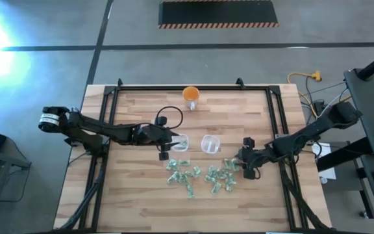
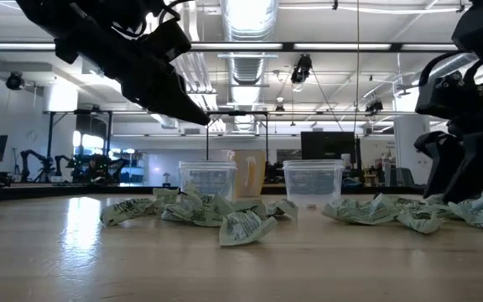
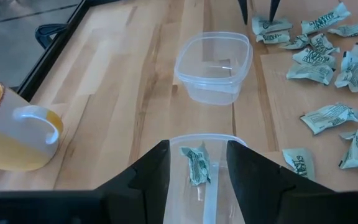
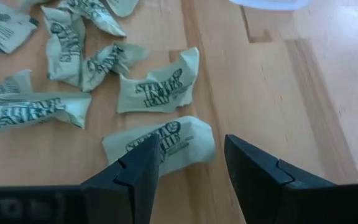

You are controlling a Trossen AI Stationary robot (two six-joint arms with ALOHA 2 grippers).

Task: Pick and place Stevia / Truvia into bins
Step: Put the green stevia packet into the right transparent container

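Several crumpled green-and-white Stevia sachets lie scattered on the wooden table, toward its near side. Two clear bins stand side by side behind them, the left bin and the right bin. My left gripper hovers open above the left bin, and one sachet lies inside that bin below the fingers. My right gripper is open and low at the right end of the pile, one finger over one sachet and the other beside it. My right gripper comes down at the sachet from above with one finger over the sachet's edge. Whether that finger touches the paper I cannot tell. The sachet lies on the table.
An orange cup with a white handle stands near the table's far edge, behind the bins. A black frame runs around the table top. The right bin shows nothing inside it. Bare wood lies at the near edge and toward the left.
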